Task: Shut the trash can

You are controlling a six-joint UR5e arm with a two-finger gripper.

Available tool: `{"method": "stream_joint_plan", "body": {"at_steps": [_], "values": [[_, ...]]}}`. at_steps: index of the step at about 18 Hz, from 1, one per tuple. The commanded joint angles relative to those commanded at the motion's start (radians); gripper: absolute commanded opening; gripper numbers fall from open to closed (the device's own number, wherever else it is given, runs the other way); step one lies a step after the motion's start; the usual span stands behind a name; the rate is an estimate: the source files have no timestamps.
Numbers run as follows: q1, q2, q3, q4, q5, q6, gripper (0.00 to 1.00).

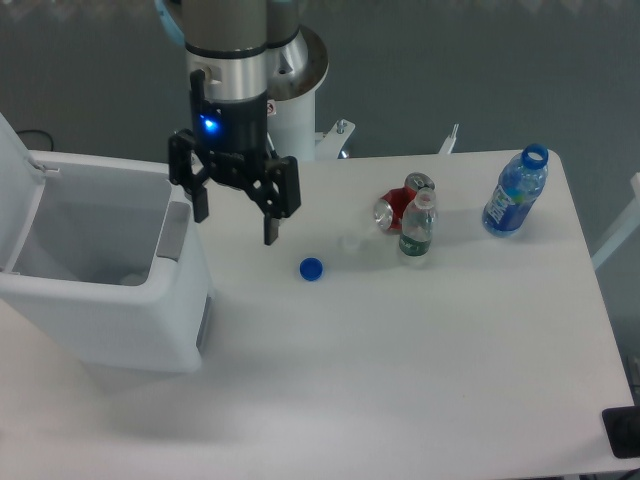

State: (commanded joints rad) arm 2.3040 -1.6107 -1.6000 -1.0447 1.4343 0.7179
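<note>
Two fingers of the pincer (235, 223) are spread wide and hold nothing. At its nine o'clock sits the trash can (105, 300), open, lid (18, 195) up. Closing hasn't started; next, it must reach that lid.

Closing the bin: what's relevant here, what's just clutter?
Relevant: trash can, its raised lid, gripper with fingers open.

Clutter: blue cap, red can, green-label bottle, blue bottle.
</note>
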Motion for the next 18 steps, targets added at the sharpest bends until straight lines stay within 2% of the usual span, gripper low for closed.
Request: {"method": "stream_joint_plan", "body": {"at_steps": [9,11,14,18], "values": [[0.026,-0.009,-0.009,0.008,-0.018,-0.024,1.00],[0.023,-0.012,0.001,0.034,-0.015,-0.089,1.00],[0.017,-0.008,0.009,0.035,-0.015,-0.195,1.00],[0.009,-0.006,0.015,0.037,-0.024,-0.239,1.00]]}}
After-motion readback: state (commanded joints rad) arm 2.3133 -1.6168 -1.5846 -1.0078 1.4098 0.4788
